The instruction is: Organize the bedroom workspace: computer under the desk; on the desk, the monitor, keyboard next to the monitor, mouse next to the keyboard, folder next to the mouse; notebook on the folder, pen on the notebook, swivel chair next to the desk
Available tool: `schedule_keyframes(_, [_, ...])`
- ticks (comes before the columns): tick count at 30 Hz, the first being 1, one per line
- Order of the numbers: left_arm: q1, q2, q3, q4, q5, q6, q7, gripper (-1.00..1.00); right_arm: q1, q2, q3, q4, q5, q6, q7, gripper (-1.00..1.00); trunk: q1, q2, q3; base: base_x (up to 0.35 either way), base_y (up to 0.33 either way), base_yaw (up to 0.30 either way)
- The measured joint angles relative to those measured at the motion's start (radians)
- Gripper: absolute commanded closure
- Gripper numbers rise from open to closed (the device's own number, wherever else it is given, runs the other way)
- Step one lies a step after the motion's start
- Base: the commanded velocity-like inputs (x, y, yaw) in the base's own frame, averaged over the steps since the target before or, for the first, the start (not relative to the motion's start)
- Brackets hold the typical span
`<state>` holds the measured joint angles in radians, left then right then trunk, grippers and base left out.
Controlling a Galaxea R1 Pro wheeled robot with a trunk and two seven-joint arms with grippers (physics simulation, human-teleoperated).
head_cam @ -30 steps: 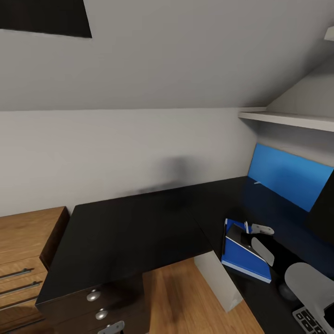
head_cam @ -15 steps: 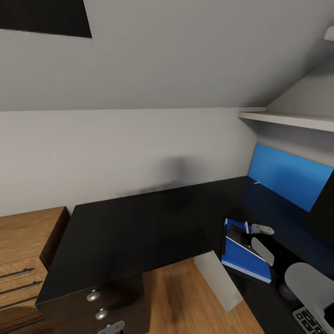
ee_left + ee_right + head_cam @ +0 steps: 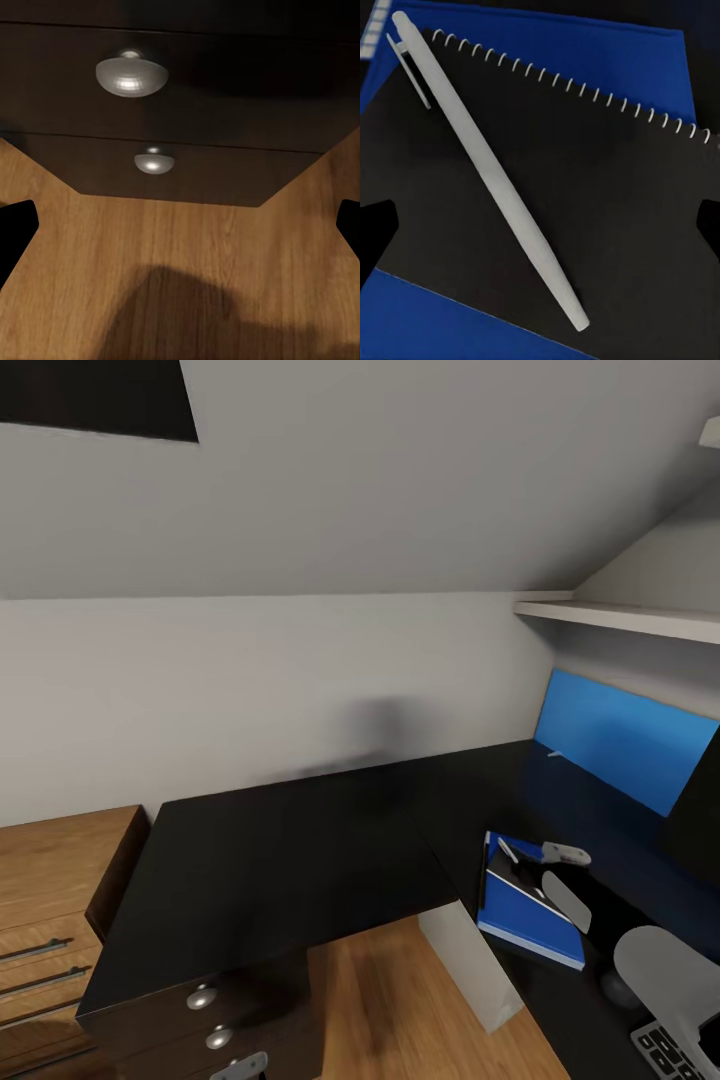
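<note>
On the black desk (image 3: pixel 300 850), near its right side, lies the blue folder (image 3: pixel 530 920) with the black spiral notebook (image 3: pixel 607 210) on top. The white pen (image 3: pixel 487 172) rests diagonally across the notebook, free of any finger; from the head it is a pale sliver, the pen (image 3: pixel 508 850). My right gripper (image 3: pixel 562 876) hovers just above the stack, open, with its dark fingertips (image 3: pixel 376 223) wide of the pen. A corner of the keyboard (image 3: pixel 668 1052) peeks in at the lower right. My left gripper (image 3: pixel 180 232) is open and empty, low in front of the desk drawers (image 3: pixel 187 90).
Silver knobs (image 3: pixel 203 996) mark the desk's drawer fronts. A wooden chest (image 3: pixel 50 900) with bar handles stands left of the desk. A white desk leg (image 3: pixel 470 965) rises from the wood floor (image 3: pixel 400 1010). A blue panel (image 3: pixel 610 740) leans at the back right under a white shelf (image 3: pixel 620 618).
The pen, which stood between the right gripper's fingers, now lies flat on the notebook, slightly to the left. The gripper has let it go. Nothing else moved.
</note>
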<state>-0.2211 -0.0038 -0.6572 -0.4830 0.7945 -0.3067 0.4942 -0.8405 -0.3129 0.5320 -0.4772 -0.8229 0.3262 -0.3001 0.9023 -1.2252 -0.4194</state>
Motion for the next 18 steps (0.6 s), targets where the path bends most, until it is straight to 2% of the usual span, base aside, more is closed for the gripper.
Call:
schedule_keyframes(3, [0.000, 0.000, 0.000, 0.001, 0.001, 0.001, 0.000, -1.00, 0.000, -0.003, -0.002, -0.026, 0.000, -0.001, 0.000, -1.00, 0.000, 0.000, 0.000, 0.000, 0.000, 0.000])
schedule_keyframes(9, [0.000, 0.000, 0.000, 0.005, 0.003, 0.001, -0.001, -1.00, 0.002, -0.017, 0.000, -0.150, -0.001, 0.000, -0.005, -1.00, 0.000, 0.000, 0.000, 0.000, 0.000, 0.000])
schedule_keyframes(18, [0.000, 0.000, 0.000, 0.007, 0.003, 0.001, -0.002, -1.00, 0.003, -0.021, 0.001, -0.176, -0.001, 0.002, -0.005, -1.00, 0.000, 0.000, 0.000, 0.000, 0.000, 0.000])
